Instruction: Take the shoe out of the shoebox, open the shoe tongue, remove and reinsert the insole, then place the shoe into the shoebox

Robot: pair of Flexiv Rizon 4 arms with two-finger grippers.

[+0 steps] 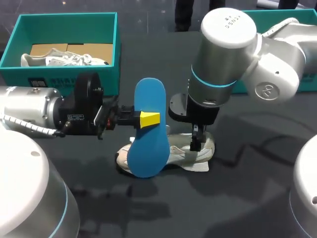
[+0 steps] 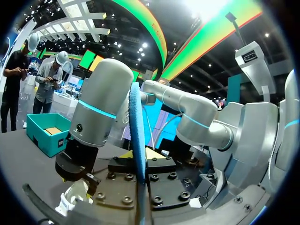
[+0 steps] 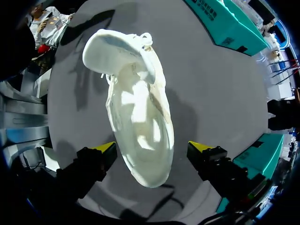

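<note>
My left gripper [image 1: 148, 119] is shut on a blue insole [image 1: 147, 144] and holds it upright on edge above the table. In the left wrist view the insole [image 2: 136, 136] runs edge-on between the yellow tips of the left gripper [image 2: 139, 154]. Partly hidden behind the insole, a white shoe [image 1: 185, 156] lies on the dark table. My right gripper [image 1: 197, 141] hangs just above its right end. In the right wrist view the right gripper [image 3: 152, 147] is open, its yellow tips standing clear on either side of the shoe [image 3: 138, 108]. The teal shoebox [image 1: 69, 79] stands at the back left.
A second white shoe [image 1: 64, 60] and cardboard lie inside the teal shoebox. Another teal box [image 1: 307, 79] stands at the back right behind my right arm. In the left wrist view my right arm [image 2: 98, 108] stands close ahead of the insole.
</note>
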